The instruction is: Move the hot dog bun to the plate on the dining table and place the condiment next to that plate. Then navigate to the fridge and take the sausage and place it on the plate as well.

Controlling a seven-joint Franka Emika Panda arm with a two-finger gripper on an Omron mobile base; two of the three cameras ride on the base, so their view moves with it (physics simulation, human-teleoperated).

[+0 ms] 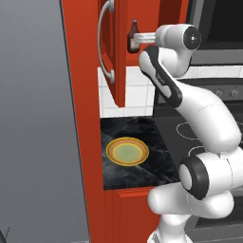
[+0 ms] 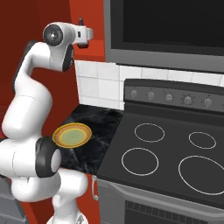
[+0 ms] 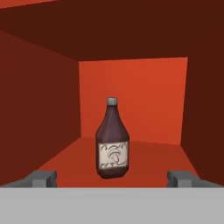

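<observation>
Standing upright on the red floor of an open wall cupboard (image 3: 131,83), one condiment bottle (image 3: 112,141) is seen straight ahead of the gripper (image 3: 112,179), between its two finger tips but still apart from them. The jaws are spread wide and nothing is held between them. From the base views the same bottle (image 1: 133,35) is seen high up, just in front of the hand, beside the open cupboard door (image 1: 113,47).

The bottle is judged to be stiff and rather light, probably glass or hard plastic, so it would not give under the fingers but could slip, because the body is smooth and rounded. It is tall for its base and could be tipped over by a push on the neck. The best hold is thought to be on the wide labelled body, low and across the middle, not on the narrow neck.

One plate (image 1: 127,151) is counted, lying on the black marble counter (image 1: 142,130) below, next to the stove (image 2: 170,153). Nothing more is seen deeper in the cupboard
</observation>
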